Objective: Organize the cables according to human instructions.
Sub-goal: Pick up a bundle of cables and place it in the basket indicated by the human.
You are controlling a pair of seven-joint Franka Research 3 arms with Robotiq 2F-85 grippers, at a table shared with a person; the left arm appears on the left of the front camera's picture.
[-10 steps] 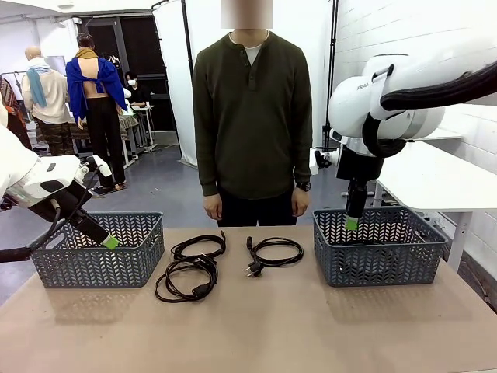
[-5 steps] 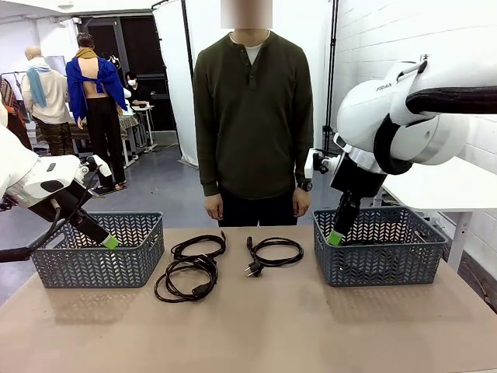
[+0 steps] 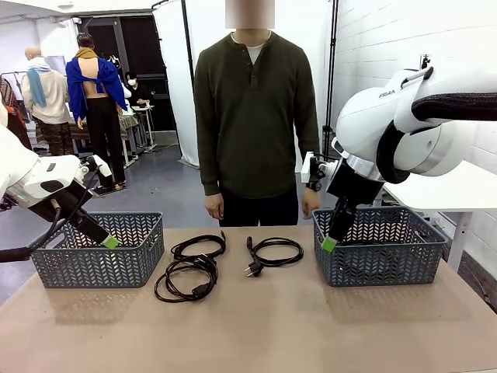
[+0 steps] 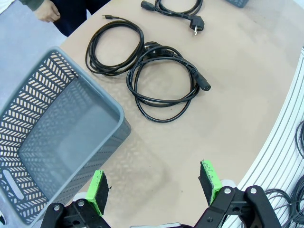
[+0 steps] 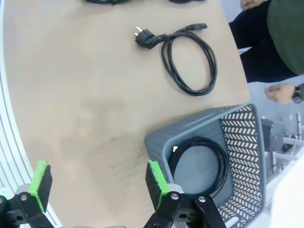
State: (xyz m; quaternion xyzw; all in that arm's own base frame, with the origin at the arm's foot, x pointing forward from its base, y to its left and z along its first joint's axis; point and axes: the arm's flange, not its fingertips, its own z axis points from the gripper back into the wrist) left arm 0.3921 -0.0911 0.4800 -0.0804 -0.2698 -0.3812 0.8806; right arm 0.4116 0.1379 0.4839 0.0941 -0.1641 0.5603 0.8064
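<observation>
Cables [image 3: 203, 264]; left claw [image 4: 152, 173], right claw [image 5: 97, 168] splayed

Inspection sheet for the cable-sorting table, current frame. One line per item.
Surface: tan table, a basket at each end.
Job's things: far-left cable and near-left cable touching, middle cable apart, all between the baskets; fourth cable coiled in right basket; person at far side, arms down.
Clutter: nothing seen.
Tools: left tool open over left basket; right tool open at right basket's corner.
Cables: thick black hose along right arm.
Surroundings: white screen, white side table.
</observation>
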